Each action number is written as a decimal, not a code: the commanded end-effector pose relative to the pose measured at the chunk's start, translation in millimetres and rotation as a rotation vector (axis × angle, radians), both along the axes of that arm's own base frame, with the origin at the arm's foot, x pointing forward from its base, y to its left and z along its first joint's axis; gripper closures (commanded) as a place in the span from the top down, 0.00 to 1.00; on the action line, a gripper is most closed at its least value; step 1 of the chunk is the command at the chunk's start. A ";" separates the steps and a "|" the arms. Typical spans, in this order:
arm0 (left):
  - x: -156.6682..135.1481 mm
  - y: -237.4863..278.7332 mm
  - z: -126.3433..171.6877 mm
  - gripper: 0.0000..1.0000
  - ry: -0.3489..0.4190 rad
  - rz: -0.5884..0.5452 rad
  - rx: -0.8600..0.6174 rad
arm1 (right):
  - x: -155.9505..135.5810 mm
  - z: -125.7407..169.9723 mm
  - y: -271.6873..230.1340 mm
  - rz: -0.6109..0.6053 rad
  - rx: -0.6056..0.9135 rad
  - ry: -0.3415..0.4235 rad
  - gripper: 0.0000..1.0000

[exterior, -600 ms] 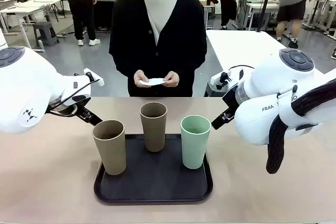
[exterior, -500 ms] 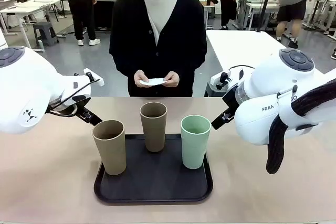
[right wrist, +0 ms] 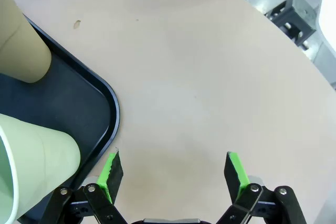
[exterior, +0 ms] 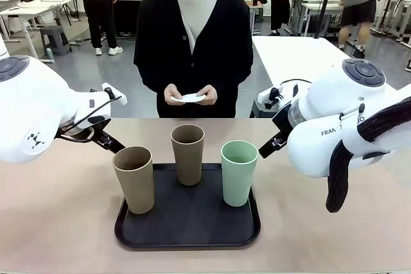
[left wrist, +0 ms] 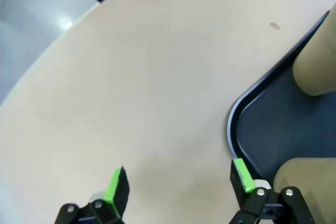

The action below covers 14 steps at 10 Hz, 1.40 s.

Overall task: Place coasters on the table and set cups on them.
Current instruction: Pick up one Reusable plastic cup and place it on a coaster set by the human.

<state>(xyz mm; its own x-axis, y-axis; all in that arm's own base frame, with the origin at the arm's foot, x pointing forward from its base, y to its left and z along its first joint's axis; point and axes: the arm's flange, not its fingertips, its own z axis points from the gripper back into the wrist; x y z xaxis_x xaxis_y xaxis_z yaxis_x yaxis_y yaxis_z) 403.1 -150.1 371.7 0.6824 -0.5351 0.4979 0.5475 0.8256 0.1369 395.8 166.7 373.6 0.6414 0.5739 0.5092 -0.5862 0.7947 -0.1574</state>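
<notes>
Well, left of the tray the left gripper hangs open, empty; on the tray stand the three cups (two tan, one mint); right of it the right gripper gapes empty too; beyond it the person's hands hold the coasters. Tall cups stand close; a reaching finger could topple a neighbour.

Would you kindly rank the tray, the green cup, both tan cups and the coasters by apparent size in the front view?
1. tray
2. near tan cup, green cup, far tan cup: much alike; differing nearness leaves them unranked
3. coasters, farthest off
</notes>
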 end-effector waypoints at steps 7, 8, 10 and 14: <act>10.0 14.9 46.6 1.00 -0.012 0.038 0.059 | -1.6 41.9 -12.7 -0.151 -0.064 0.098 1.00; 5.2 16.9 83.5 1.00 -0.061 0.030 0.093 | -14.7 74.8 -16.3 -0.174 -0.082 0.106 1.00; -33.8 14.6 116.0 1.00 0.069 -0.010 0.129 | -67.6 120.9 -23.9 -0.221 -0.115 0.270 1.00; -137.7 27.7 141.7 1.00 0.256 -0.042 0.091 | -201.7 132.6 -44.2 -0.305 -0.275 0.307 1.00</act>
<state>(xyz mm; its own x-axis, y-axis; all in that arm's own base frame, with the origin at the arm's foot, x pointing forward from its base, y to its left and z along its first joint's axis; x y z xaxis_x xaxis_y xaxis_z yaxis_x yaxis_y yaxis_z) 286.2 -136.6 520.3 0.7328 -0.6329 0.2499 0.6352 0.7680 0.0822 225.1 136.7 533.8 0.8788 0.4621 0.1190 -0.4305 0.8753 -0.2201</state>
